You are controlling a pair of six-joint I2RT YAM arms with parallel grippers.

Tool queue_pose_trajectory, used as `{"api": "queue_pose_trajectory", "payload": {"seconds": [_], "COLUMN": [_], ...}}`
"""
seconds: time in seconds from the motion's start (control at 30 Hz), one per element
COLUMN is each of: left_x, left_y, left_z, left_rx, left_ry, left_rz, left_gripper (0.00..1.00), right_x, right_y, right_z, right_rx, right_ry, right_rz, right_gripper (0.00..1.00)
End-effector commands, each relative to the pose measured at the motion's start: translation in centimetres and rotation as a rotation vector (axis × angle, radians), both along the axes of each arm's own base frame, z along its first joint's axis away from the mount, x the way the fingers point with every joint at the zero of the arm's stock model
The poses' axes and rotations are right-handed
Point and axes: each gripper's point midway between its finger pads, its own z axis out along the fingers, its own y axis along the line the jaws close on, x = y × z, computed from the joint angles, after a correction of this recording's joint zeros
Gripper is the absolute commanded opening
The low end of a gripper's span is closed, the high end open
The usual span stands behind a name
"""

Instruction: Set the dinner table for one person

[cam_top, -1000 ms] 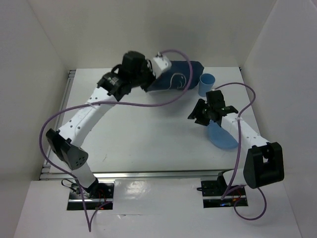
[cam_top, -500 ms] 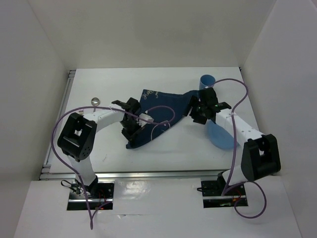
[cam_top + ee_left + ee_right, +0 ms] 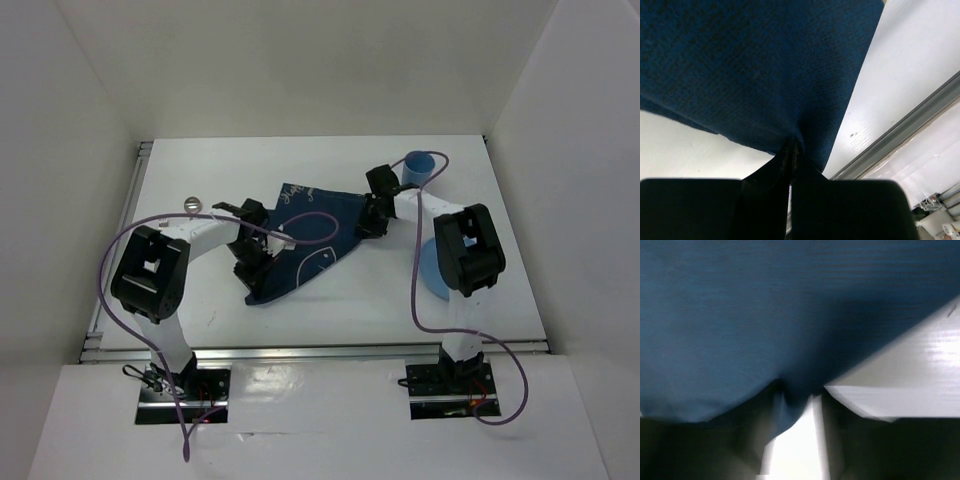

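Observation:
The navy placemat (image 3: 305,245) with white drawings lies partly spread and rumpled on the white dinner table (image 3: 200,300). My left gripper (image 3: 252,276) is shut on the mat's near-left corner; the left wrist view shows its jaws (image 3: 792,150) pinching the navy cloth (image 3: 755,65) just above the tabletop. My right gripper (image 3: 368,220) is closing on the mat's far-right corner; the blurred right wrist view shows cloth (image 3: 765,315) bunched between its fingers (image 3: 790,400). A blue cup (image 3: 418,166) stands upright behind the right gripper. A blue plate (image 3: 432,272) lies at the right, partly hidden by the right arm.
A small round shiny object (image 3: 192,204) lies at the left of the table, behind the left arm. Metal rails run along the near edge (image 3: 320,349) and the left edge (image 3: 140,170). White walls enclose the table. The rail also shows in the left wrist view (image 3: 905,127).
The left gripper dragged the placemat from the far back to the middle near-left. The right arm folded in and its gripper moved left and back with the mat's right corner.

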Motion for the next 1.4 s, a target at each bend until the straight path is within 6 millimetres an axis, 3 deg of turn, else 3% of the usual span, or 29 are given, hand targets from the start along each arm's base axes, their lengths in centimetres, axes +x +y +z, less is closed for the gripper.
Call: {"api": "queue_pose_trajectory", "payload": {"seconds": [0.0, 0.03, 0.13, 0.17, 0.2, 0.27, 0.33, 0.37, 0.43, 0.47, 0.5, 0.6, 0.67, 0.7, 0.73, 0.77, 0.8, 0.83, 0.87, 0.9, 0.93, 0.97, 1.03, 1.07, 1.13, 1.23, 1.27, 1.3, 1.37], "left_x": [-0.5, -0.2, 0.9, 1.6, 2.1, 2.8, 3.0, 3.3, 3.2, 3.5, 3.5, 3.8, 4.1, 4.1, 4.1, 4.4, 4.5, 4.5, 4.5, 4.3, 4.4, 4.4, 4.4, 4.1, 4.0, 4.1, 4.1, 4.1, 4.4], "left_y": [1.3, 1.6, 3.9, 4.4, 5.5, 6.3, 7.0, 7.3, 7.4, 7.3, 7.6, 7.4, 7.7, 7.6, 7.6, 7.6, 7.9, 7.8, 7.7, 7.8, 7.8, 7.8, 7.6, 7.6, 7.6, 7.4, 7.4, 7.4, 7.5], "left_z": [0.8, 1.1, 1.0, 1.2, 1.4, 1.7, 1.4, 1.4, 1.1, 1.0, 0.9, 0.8, 0.7, 0.7, 0.7, 0.9, 0.9, 0.9, 1.2, 1.3, 1.5, 1.8, 1.8, 1.6, 1.7, 1.8, 1.8, 1.8, 1.9], "left_rx": [-0.004, -0.007, 0.004, 0.002, 0.002, -0.008, -0.008, -0.008, -0.007, -0.007, -0.006, -0.014, -0.014, -0.013, -0.013, -0.014, -0.014, -0.013, -0.024, -0.033, -0.034, -0.036, -0.044, -0.042, -0.041, -0.067, -0.067, -0.067, -0.058], "left_ry": [-0.007, -0.017, -0.024, -0.035, -0.035, -0.036, -0.036, -0.035, -0.029, -0.026, -0.026, -0.014, -0.014, -0.010, -0.010, -0.019, -0.019, -0.016, -0.023, -0.011, -0.020, -0.029, -0.024, -0.013, -0.010, -0.005, -0.005, -0.005, -0.017], "left_rz": [-0.014, 0.002, 0.077, 0.103, 0.149, 0.178, 0.179, 0.191, 0.179, 0.179, 0.188, 0.180, 0.189, 0.198, 0.198, 0.198, 0.207, 0.217, 0.217, 0.227, 0.227, 0.227, 0.235, 0.236, 0.244, 0.254, 0.254, 0.254, 0.253], "left_gripper": [0.00, 0.00, 0.00, 0.00, 0.00, 0.00, 0.00, 0.00, 0.00, 0.00, 0.00, 0.00, 0.00, 0.00, 0.00, 0.00, 0.00, 0.00, 0.00, 0.00, 0.00, 0.00, 0.00, 0.00, 0.00, 0.00, 0.00, 0.00, 0.00], "right_x": [-0.3, -1.6, -4.2, -6.8, -7.3, -12.0, -15.2, -16.6, -17.0, -16.2, -14.2, -9.8, -5.6, -3.3, -1.6, 1.0, 3.4, 5.1, 6.2, 8.9, 9.9, 10.6, 12.6, 13.1, 14.0, 12.7, 11.0, 11.1, 9.2], "right_y": [-0.2, -0.6, -0.8, -1.0, -0.8, -0.2, 0.2, 0.4, 0.4, 0.5, 1.5, 2.9, 3.4, 3.9, 4.4, 4.6, 5.8, 6.1, 6.8, 7.4, 7.8, 8.1, 9.2, 8.8, 8.2, 8.2, 7.5, 8.1, 7.8], "right_z": [-0.8, -1.6, -0.4, -1.3, 0.7, 0.8, 2.9, 3.4, 6.9, 8.6, 12.1, 17.1, 16.2, 17.3, 16.8, 13.7, 15.0, 14.3, 9.8, 11.4, 10.3, 6.0, 5.1, 1.9, 0.9, -1.8, -3.6, -2.4, -4.0], "right_rx": [-0.032, -0.037, 0.004, 0.000, 0.024, 0.009, 0.004, -0.038, -0.076, -0.117, -0.101, -0.118, -0.143, -0.138, -0.139, -0.175, -0.140, -0.153, -0.198, -0.190, -0.202, -0.242, -0.238, -0.282, -0.323, -0.317, -0.329, -0.318, -0.328], "right_ry": [0.016, 0.049, 0.064, 0.105, 0.062, 0.131, 0.143, 0.143, 0.082, 0.009, -0.091, -0.278, -0.314, -0.357, -0.365, -0.335, -0.378, -0.379, -0.298, -0.351, -0.342, -0.279, -0.317, -0.285, -0.275, -0.199, -0.140, -0.187, -0.150], "right_rz": [-0.005, -0.016, -0.027, -0.009, -0.014, 0.017, 0.063, 0.073, 0.080, 0.080, 0.076, 0.093, 0.121, 0.120, 0.129, 0.157, 0.178, 0.183, 0.235, 0.228, 0.242, 0.277, 0.309, 0.296, 0.244, 0.267, 0.283, 0.296, 0.325], "right_gripper": [0.34, 0.03, 0.00, 0.00, 0.00, 0.00, 0.62, 0.78, 0.92, 0.92, 0.92, 0.92, 0.92, 0.92, 0.92, 0.92, 0.92, 0.90, 0.90, 0.89, 0.89, 0.89, 0.89, 0.89, 0.89, 0.85, 0.85, 0.83, 0.74]}}
